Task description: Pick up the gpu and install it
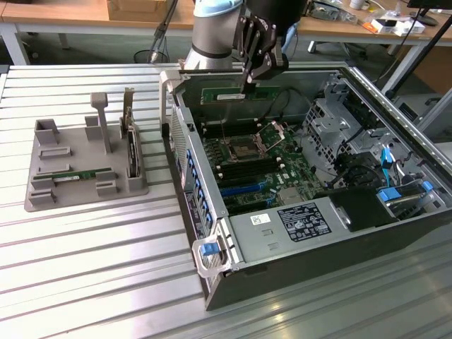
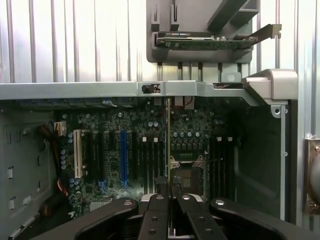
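Gripper (image 1: pixel 247 83) is clenched on the memory stick (image 1: pixel 226 96), upper centre of the exterior view, over the far side of the open case (image 1: pixel 296 275). The grip looks to be near the stick's middle. The rest juts out on both sides, board on edge, white label facing the camera.

Wrist view: the memory stick shows edge-on, a thin line running out from between the fingers (image 2: pixel 158 202) across the motherboard (image 2: pixel 100 130).

Key relation:
- The memory stick's long axis runs parallel to the black slots (image 2: pixel 150 160).
- It lines up just beside them, between the slots and the CPU socket (image 2: pixel 187 172), so I judge the angle about matched with a small sideways offset left.
- In the exterior view the slots (image 1: pixel 244 169) sit mid-frame, below the stick, and the memory stick hangs apart from the motherboard (image 1: pixel 282 176). It's not seated or touching any slot as far as I can tell.

Task state, my read: pick done, install not done, stick in the air over the case.

The tray (image 1: pixel 42 198) on the tabletop (image 1: pixel 85 268), left of frame, holds another green stick (image 1: pixel 78 174) lying flat and an upright dark card (image 1: pixel 130 141). Both are well apart from the gripper.
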Tool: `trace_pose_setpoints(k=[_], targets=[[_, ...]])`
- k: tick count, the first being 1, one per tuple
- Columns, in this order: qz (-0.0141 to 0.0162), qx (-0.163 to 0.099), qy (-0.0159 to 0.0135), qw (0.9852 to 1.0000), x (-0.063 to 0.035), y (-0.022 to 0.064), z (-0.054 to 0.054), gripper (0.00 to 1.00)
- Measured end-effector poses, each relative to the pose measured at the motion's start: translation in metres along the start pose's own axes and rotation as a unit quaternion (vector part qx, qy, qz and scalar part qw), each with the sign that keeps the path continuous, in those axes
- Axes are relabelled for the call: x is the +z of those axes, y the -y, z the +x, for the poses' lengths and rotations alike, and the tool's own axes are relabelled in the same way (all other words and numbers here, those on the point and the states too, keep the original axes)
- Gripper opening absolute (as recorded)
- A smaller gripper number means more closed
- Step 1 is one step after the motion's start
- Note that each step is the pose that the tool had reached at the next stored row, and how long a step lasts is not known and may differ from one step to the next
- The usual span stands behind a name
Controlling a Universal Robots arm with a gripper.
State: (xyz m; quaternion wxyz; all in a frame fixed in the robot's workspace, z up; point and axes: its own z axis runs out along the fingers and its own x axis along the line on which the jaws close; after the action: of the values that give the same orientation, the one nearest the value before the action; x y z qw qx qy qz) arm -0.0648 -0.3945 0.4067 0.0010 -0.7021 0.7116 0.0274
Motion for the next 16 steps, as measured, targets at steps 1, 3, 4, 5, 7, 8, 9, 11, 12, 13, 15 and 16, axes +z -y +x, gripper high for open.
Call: trace_pose_setpoints(k=[1,3,4,5,7,8,9,11,12,13,15,16], targets=[[0.0000,0.000,0.0000,1.0000,0.0001,0.0010,0.000,0.12],[0.0000,0.000,0.0000,1.0000,0.0002,0.0033,0.000,0.12],[0.0000,0.000,0.0000,1.0000,0.0004,0.0057,0.000,0.12],[0.0000,0.000,0.0000,1.0000,0.0005,0.0081,0.000,0.12],[0.0000,0.000,0.0000,1.0000,0.0007,0.0126,0.000,0.12],[0.0000,0.000,0.0000,1.0000,0.0009,0.0153,0.000,0.12],[0.0000,0.000,0.0000,1.0000,0.0010,0.0175,0.000,0.12],[0.0000,0.000,0.0000,1.0000,0.0012,0.0220,0.000,0.12],[0.0000,0.000,0.0000,1.0000,0.0013,0.0241,0.000,0.12],[0.0000,0.000,-0.0001,1.0000,0.0014,0.0275,0.000,0.12],[0.0000,0.000,0.0000,1.0000,0.0015,0.0301,0.000,0.12],[0.0000,0.000,0.0000,1.0000,0.0015,0.0317,0.000,0.12]])
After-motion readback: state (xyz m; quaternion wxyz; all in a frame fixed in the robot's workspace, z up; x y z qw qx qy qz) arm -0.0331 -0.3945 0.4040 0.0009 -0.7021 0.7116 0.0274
